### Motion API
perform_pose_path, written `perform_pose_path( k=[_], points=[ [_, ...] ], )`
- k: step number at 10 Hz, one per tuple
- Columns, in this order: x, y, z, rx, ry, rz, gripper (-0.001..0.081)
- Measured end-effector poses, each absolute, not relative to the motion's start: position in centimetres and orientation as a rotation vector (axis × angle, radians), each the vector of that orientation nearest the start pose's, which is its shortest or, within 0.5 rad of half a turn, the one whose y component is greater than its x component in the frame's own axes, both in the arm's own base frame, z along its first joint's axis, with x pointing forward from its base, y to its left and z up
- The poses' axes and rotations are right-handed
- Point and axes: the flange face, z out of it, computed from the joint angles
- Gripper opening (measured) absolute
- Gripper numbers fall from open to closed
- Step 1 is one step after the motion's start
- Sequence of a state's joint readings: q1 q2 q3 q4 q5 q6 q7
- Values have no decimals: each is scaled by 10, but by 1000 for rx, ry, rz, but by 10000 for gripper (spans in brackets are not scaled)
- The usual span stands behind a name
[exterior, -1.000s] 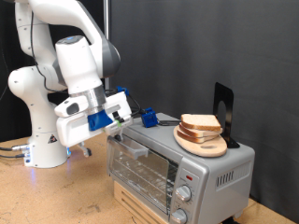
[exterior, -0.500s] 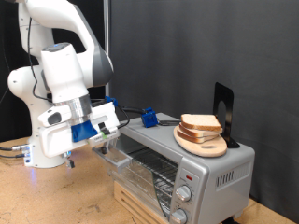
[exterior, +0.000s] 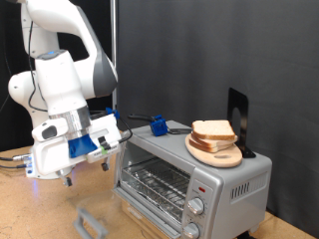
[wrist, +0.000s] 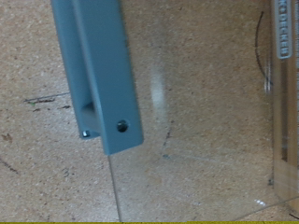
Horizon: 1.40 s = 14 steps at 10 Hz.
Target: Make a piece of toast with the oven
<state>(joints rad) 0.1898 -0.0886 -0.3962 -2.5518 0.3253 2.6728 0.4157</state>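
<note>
Exterior: we see the oven (exterior: 189, 171) door (exterior: 90, 223) now swung fully down; gripper (exterior: 68, 179) has drawn back toward the view's left, clear of it, fingers' state unclear | one piece of toast (exterior: 213, 130) on one plate (exterior: 215, 154) atop the oven, two more slices beneath | Wrist: the door's handle (wrist: 101, 75) over the speckled surface (wrist: 196, 121); no fingers show.
</note>
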Motion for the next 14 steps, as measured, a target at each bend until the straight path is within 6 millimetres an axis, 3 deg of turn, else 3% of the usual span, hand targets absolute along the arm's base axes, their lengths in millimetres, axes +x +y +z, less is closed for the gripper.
perform_pose_path(
  k=[4, 9, 14],
  points=[
    [459, -122, 314, -2644, 1238, -194, 682],
    [458, -147, 339, -2636, 1175, -131, 682],
    [456, -152, 353, -2605, 1152, -113, 682]
  ],
)
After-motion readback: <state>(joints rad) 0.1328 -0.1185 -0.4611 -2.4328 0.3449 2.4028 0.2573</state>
